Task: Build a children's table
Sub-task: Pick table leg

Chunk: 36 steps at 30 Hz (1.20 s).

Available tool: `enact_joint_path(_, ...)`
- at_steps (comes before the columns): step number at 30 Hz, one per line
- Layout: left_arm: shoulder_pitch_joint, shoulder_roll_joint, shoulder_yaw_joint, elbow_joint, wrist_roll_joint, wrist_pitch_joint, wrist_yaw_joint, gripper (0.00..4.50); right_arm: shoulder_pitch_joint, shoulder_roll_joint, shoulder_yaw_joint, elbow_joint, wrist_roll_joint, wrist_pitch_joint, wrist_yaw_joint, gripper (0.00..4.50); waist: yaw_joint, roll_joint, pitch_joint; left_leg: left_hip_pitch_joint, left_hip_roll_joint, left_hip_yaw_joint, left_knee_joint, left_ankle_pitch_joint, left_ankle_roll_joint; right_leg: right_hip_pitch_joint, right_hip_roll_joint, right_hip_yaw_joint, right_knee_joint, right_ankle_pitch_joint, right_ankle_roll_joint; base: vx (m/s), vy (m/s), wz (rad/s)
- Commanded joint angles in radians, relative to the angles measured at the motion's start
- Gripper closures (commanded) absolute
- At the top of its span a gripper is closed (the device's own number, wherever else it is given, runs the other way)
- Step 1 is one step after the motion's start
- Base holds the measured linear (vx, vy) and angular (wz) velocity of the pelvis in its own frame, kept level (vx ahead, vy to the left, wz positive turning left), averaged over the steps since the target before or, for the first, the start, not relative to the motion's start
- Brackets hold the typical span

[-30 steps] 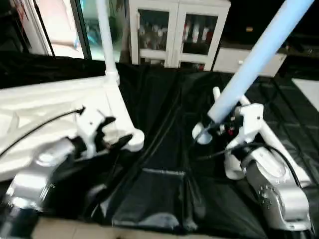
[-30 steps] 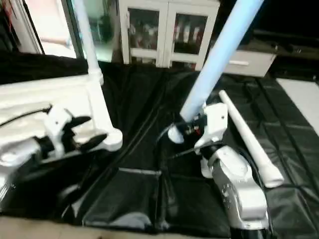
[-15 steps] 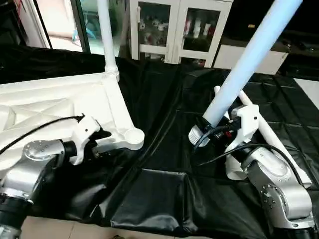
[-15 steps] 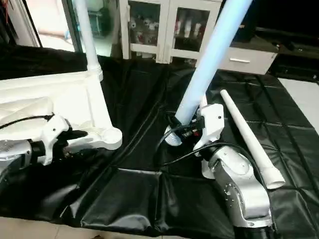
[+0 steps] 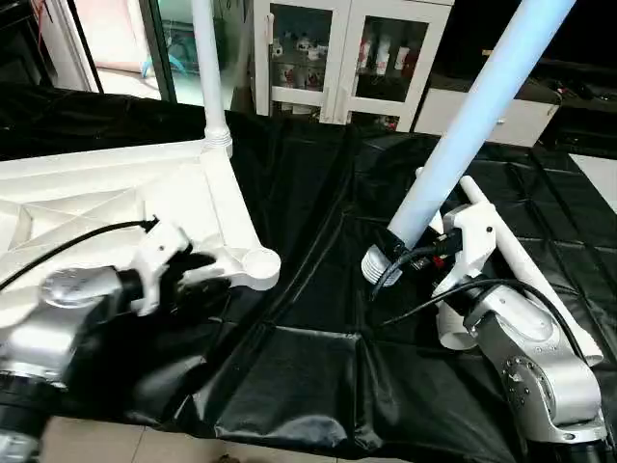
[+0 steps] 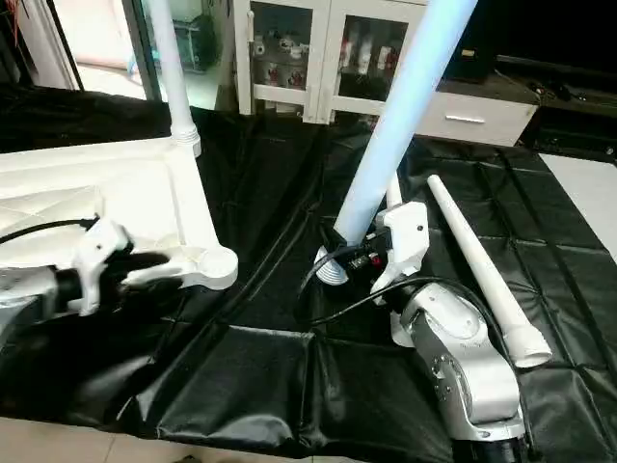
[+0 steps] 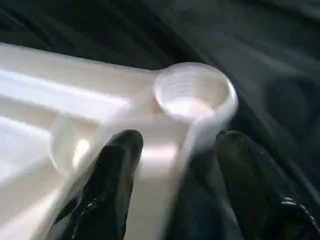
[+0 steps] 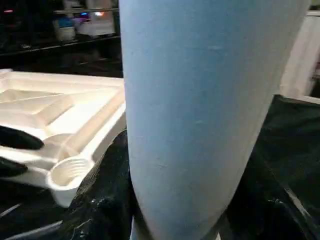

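Note:
The children's table top [image 5: 106,207] lies upside down at the left, white and ribbed, with one white leg [image 5: 205,68] standing in its far corner. Its near corner socket [image 5: 258,265] is bare. My left gripper [image 5: 198,275] is at the rim beside that socket; in the left wrist view its black fingers [image 7: 107,185] stand open on either side of the rim, with the socket [image 7: 192,92] just ahead. My right gripper [image 5: 424,253] is shut on a long pale leg [image 5: 472,121], held tilted with its threaded end [image 5: 378,262] low over the sheet. Another leg [image 6: 477,265] lies flat to the right.
A black sheet [image 5: 308,367] covers the work table, whose front edge runs along the bottom with floor below. White cabinets with glass doors [image 5: 337,58] and a low white unit [image 5: 482,116] stand behind. Cables loop off both wrists.
My left gripper has moved in onto the top's rim by the near socket and its fingers have drawn closer together. The right arm keeps the leg about where it was.

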Motion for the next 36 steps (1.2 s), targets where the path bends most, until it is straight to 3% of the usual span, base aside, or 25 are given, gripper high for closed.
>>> enact_joint_path(1,0.001,-0.038,0.029,-0.067,-0.012,-0.013,0.086,1.70,-0.001,0.006,-0.021,-0.015,-0.008,-0.002,-0.027,2.64,-0.001,0.017,-0.050,0.002,0.086,-0.026,-0.107,-0.155,-0.037,0.041,-0.085,0.054,-0.069,-0.050,-0.249,0.000,0.000,0.00)
enact_joint_path(5,0.038,-0.132,0.044,-0.188,-0.011,-0.025,0.206,1.70,0.008,0.020,-0.041,-0.016,-0.010,-0.010,-0.059,2.64,0.003,0.011,-0.049,-0.005,0.078,-0.018,-0.101,-0.148,-0.003,0.048,-0.098,0.064,-0.081,-0.073,-0.245,0.000,0.000,0.00)
enact_joint_path(8,0.044,-0.146,0.045,-0.206,-0.008,-0.017,0.225,1.70,0.009,0.021,-0.044,-0.014,-0.011,-0.012,-0.064,2.64,0.037,0.001,-0.053,-0.029,0.070,-0.023,-0.032,-0.085,0.090,0.079,-0.203,0.127,-0.136,-0.190,-0.260,0.000,0.000,0.00)
enact_joint_path(9,0.051,-0.166,0.050,-0.227,0.003,-0.017,0.261,1.70,0.009,0.023,-0.049,-0.007,-0.020,-0.020,-0.076,2.64,0.063,0.007,-0.057,-0.063,0.088,-0.067,0.054,-0.070,0.095,0.093,-0.297,0.185,-0.176,-0.288,-0.283,-0.001,0.060,-0.03)
enact_joint_path(10,0.060,-0.185,0.058,-0.245,0.011,-0.008,0.299,1.70,0.008,0.028,-0.057,0.001,-0.028,-0.024,-0.095,2.64,0.069,0.009,-0.055,-0.083,0.079,-0.089,0.082,-0.076,0.080,0.093,-0.300,0.193,-0.180,-0.290,-0.311,-0.006,0.099,-0.03)
enact_joint_path(11,0.071,-0.206,0.068,-0.261,0.023,-0.003,0.338,1.70,0.009,0.030,-0.063,0.007,-0.039,-0.031,-0.114,2.64,0.071,0.014,-0.056,-0.083,0.081,-0.094,0.077,-0.070,0.073,0.088,-0.284,0.182,-0.175,-0.272,-0.326,-0.006,0.099,-0.03)
enact_joint_path(13,0.099,-0.239,0.083,-0.296,0.041,0.016,0.410,1.70,0.014,0.032,-0.064,0.015,-0.051,-0.043,-0.127,2.64,0.065,0.027,-0.054,-0.051,0.063,-0.068,-0.024,-0.002,0.132,0.059,-0.157,0.100,-0.145,-0.238,-0.307,-0.012,0.185,0.07)
enact_joint_path(14,0.099,-0.239,0.083,-0.296,0.041,0.016,0.410,1.70,0.014,0.032,-0.064,0.015,-0.051,-0.043,-0.127,2.64,0.024,0.051,-0.066,0.031,0.056,-0.050,-0.087,0.065,0.276,0.002,-0.023,0.018,-0.060,-0.181,-0.230,-0.011,0.215,0.13)
enact_joint_path(15,0.121,-0.263,0.091,-0.319,0.041,0.015,0.446,1.70,0.018,0.025,-0.056,0.018,-0.067,-0.058,-0.129,2.64,-0.016,0.073,-0.075,0.085,0.052,-0.076,-0.095,0.211,0.450,-0.073,0.046,-0.051,0.082,-0.173,-0.107,-0.010,0.256,0.14)
enact_joint_path(16,0.131,-0.274,0.093,-0.330,0.048,0.017,0.465,1.70,0.017,0.025,-0.054,0.021,-0.071,-0.064,-0.130,2.64,-0.010,0.064,-0.073,0.080,0.066,-0.079,-0.100,0.280,0.501,-0.085,0.041,-0.060,0.112,-0.168,-0.040,-0.025,0.254,0.11)
enact_joint_path(18,0.142,-0.289,0.092,-0.343,0.061,0.013,0.491,1.70,0.014,0.028,-0.055,0.025,-0.072,-0.066,-0.133,2.64,0.005,0.048,-0.061,0.030,0.102,-0.061,-0.122,0.328,0.552,-0.088,0.012,-0.070,0.138,-0.140,0.059,-0.041,0.232,0.07)
enact_joint_path(19,0.147,-0.304,0.091,-0.350,0.070,0.009,0.516,1.70,0.009,0.032,-0.057,0.031,-0.074,-0.069,-0.137,2.64,0.007,0.025,-0.057,0.024,0.098,-0.048,-0.132,0.214,0.507,-0.070,-0.008,-0.060,0.110,-0.117,0.060,-0.088,0.170,-0.14)
enact_joint_path(20,0.147,-0.315,0.089,-0.353,0.084,-0.006,0.537,1.70,0.007,0.035,-0.058,0.034,-0.076,-0.071,-0.141,2.64,0.019,-0.029,-0.060,-0.006,0.069,-0.017,-0.109,-0.045,0.314,-0.023,-0.102,0.024,-0.008,-0.143,0.060,-0.088,0.170,-0.14)
enact_joint_path(21,0.138,-0.347,0.094,-0.360,0.105,-0.005,0.600,1.70,0.003,0.044,-0.063,0.038,-0.081,-0.077,-0.152,2.64,0.070,-0.041,-0.059,-0.077,0.006,-0.071,0.143,-0.181,0.122,-0.001,-0.326,0.205,-0.153,-0.399,0.152,-0.109,0.163,0.02)
enact_joint_path(22,0.136,-0.352,0.090,-0.363,0.119,-0.011,0.616,1.70,0.003,0.047,-0.064,0.039,-0.081,-0.078,-0.155,2.64,0.062,-0.020,-0.077,-0.100,-0.008,-0.121,0.179,-0.151,0.035,0.037,-0.326,0.214,-0.135,-0.410,0.067,-0.091,0.170,-0.11)
enact_joint_path(23,0.133,-0.357,0.084,-0.368,0.140,-0.019,0.635,1.70,0.003,0.050,-0.067,0.039,-0.081,-0.079,-0.159,2.64,0.037,-0.024,-0.039,-0.104,0.004,-0.129,0.141,-0.085,-0.072,0.056,-0.238,0.080,-0.129,-0.441,-0.082,-0.091,0.170,-0.11)
enact_joint_path(24,0.128,-0.371,0.072,-0.376,0.153,-0.005,0.653,1.70,0.003,0.050,-0.067,0.038,-0.082,-0.079,-0.160,2.64,0.015,0.010,-0.025,-0.006,0.030,-0.121,0.015,-0.146,-0.111,-0.006,-0.091,-0.032,-0.115,-0.475,-0.164,-0.093,0.184,-0.27)
enact_joint_path(25,0.127,-0.379,0.072,-0.380,0.147,0.009,0.658,1.70,0.003,0.048,-0.066,0.039,-0.083,-0.081,-0.161,2.64,-0.011,0.076,-0.039,0.010,0.144,-0.190,-0.108,-0.387,-0.187,-0.008,0.007,-0.036,-0.007,-0.249,-0.104,-0.125,0.227,0.14)
enact_joint_path(26,0.125,-0.389,0.068,-0.382,0.143,0.011,0.663,1.70,0.004,0.048,-0.065,0.039,-0.082,-0.081,-0.163,2.64,-0.032,0.082,-0.056,0.016,0.205,-0.218,-0.148,-0.410,-0.226,-0.013,0.002,-0.032,0.048,-0.112,-0.076,-0.125,0.227,0.14)
enact_joint_path(27,0.124,-0.396,0.065,-0.382,0.142,0.010,0.666,1.70,0.004,0.048,-0.065,0.039,-0.081,-0.081,-0.165,2.64,-0.032,0.094,-0.051,0.002,0.213,-0.227,-0.166,-0.371,-0.244,-0.031,0.015,-0.043,0.105,-0.065,-0.045,-0.120,0.220,0.19)
enact_joint_path(30,0.123,-0.408,0.044,-0.384,0.155,0.012,0.669,1.70,0.009,0.045,-0.070,0.041,-0.090,-0.081,-0.173,2.64,-0.028,0.099,-0.069,0.015,0.181,-0.207,-0.158,-0.315,-0.162,-0.054,0.026,-0.051,0.114,-0.124,-0.030,-0.084,0.115,0.01)
enact_joint_path(32,0.122,-0.425,0.044,-0.388,0.147,0.045,0.675,1.70,0.011,0.043,-0.079,0.045,-0.096,-0.074,-0.185,2.64,-0.032,0.084,-0.082,0.034,0.155,-0.211,-0.157,-0.286,-0.054,-0.041,0.019,-0.041,0.081,-0.123,-0.039,-0.089,0.005,-0.12)
enact_joint_path(34,0.116,-0.429,0.048,-0.392,0.157,0.043,0.691,1.70,0.013,0.041,-0.085,0.046,-0.098,-0.065,-0.189,2.64,-0.028,0.058,-0.071,0.010,0.128,-0.182,-0.167,-0.294,0.074,-0.001,-0.006,-0.013,0.028,-0.086,-0.057,-0.102,-0.085,-0.14)
enact_joint_path(35,0.116,-0.429,0.048,-0.392,0.157,0.043,0.691,1.70,0.013,0.041,-0.085,0.046,-0.098,-0.065,-0.189,2.64,-0.022,0.009,-0.069,-0.033,0.075,-0.134,-0.123,-0.310,0.100,0.030,-0.060,0.041,-0.057,-0.082,-0.081,-0.100,-0.116,-0.12)
enact_joint_path(36,0.112,-0.427,0.049,-0.390,0.163,0.047,0.699,1.70,0.015,0.039,-0.084,0.046,-0.098,-0.062,-0.186,2.64,0.028,-0.013,-0.068,-0.061,0.007,-0.056,-0.021,-0.163,0.055,0.045,-0.156,0.072,-0.144,-0.290,-0.027,-0.112,-0.161,-0.12)
